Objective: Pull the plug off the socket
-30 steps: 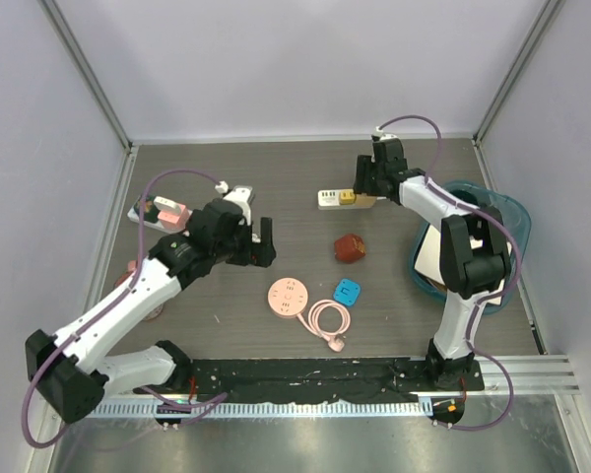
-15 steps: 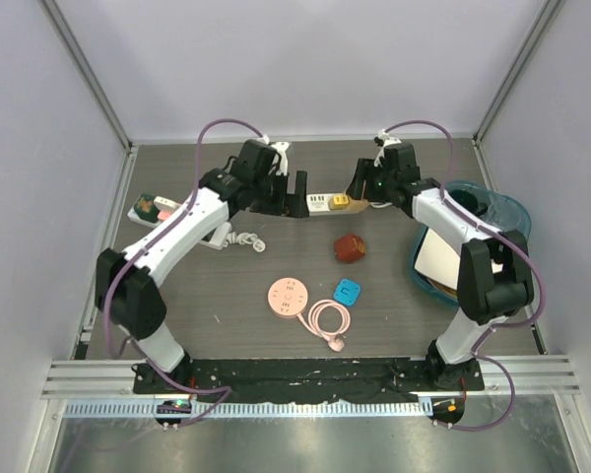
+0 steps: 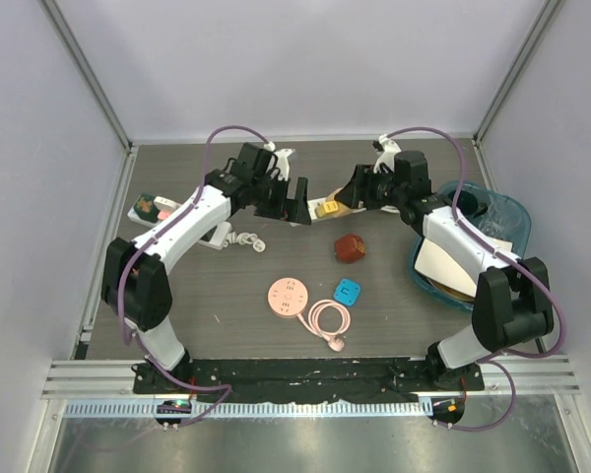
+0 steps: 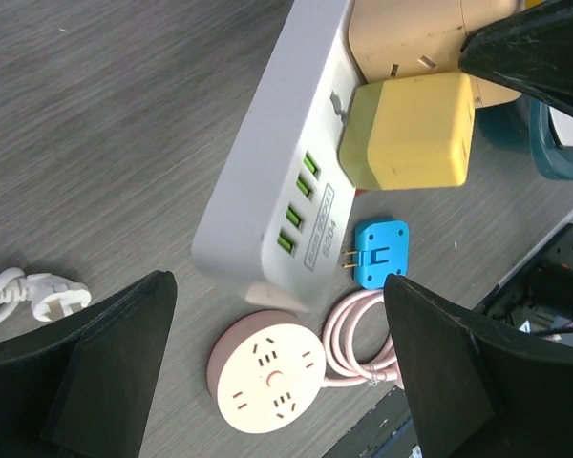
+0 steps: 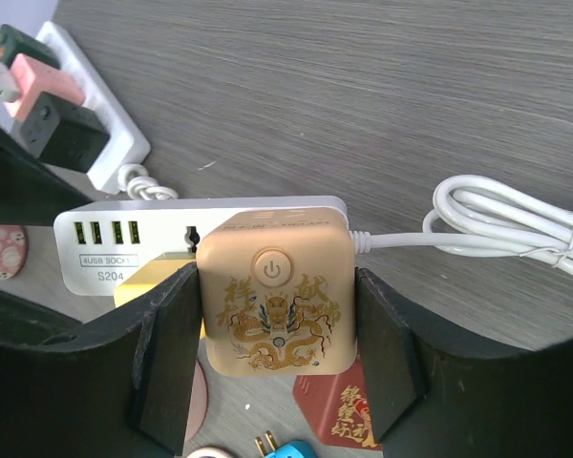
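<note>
Holding the white plastic power strip [image 5: 124,239] by the task's tan square plug, the right gripper [image 5: 277,353] pinches it between both fingers. Another, yellow cube plug [image 4: 406,134] sits in the strip's socket, right beside that tan plug. Off the strip's USB end the left gripper [image 4: 279,324] hangs spread wide, touching nothing. Risk: L jaws close beside strip body, not on it, or R grip slips w/ a skewed pull.
</note>
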`<state>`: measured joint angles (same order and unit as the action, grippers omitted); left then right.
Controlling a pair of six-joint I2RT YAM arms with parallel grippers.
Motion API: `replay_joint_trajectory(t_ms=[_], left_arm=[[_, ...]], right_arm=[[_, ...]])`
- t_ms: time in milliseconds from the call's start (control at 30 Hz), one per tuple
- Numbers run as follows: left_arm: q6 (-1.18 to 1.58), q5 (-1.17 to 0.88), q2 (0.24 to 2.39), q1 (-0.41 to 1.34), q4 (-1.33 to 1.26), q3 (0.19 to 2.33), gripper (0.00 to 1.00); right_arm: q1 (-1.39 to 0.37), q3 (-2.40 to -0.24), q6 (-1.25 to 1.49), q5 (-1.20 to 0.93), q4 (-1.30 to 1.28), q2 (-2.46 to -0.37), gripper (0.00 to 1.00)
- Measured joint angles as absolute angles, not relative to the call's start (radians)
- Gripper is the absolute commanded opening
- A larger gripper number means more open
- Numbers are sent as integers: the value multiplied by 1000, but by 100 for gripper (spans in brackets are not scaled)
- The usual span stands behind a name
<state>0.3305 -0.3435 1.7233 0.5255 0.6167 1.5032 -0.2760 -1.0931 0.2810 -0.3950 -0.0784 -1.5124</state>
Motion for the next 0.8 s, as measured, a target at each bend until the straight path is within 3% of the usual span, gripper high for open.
replay_joint_trajectory(t_ms=[267,433,567,600,667,700,733,800], left_arm=[[339,-427,1728,497,562,1459,87],[360,-485,1747,482,532,1449,77],[385,-539,1754,469,506,1442,46],[389,-551,1755,468,504,1442,33],[402,-580,1761,464,495,1442,20],[410,-589,1764,460,490,1442,5],[414,-601,1768,452,484,1443,0],[418,-620,1774,443,485,1443,0]], right_arm=[[-281,-1077,288,-462,-33,-1497,1],[-287,-1052,287,-478,-7,-1497,1],[-292,-1042,286,-485,-7,-1497,1],[-293,-1041,286,-486,-5,-1497,1],[-293,-1037,279,-486,1,-1496,1],[-291,-1034,278,-492,1,-1496,1],[-290,-1030,277,-497,4,-1496,1],[-291,-1026,273,-499,8,-1496,1]])
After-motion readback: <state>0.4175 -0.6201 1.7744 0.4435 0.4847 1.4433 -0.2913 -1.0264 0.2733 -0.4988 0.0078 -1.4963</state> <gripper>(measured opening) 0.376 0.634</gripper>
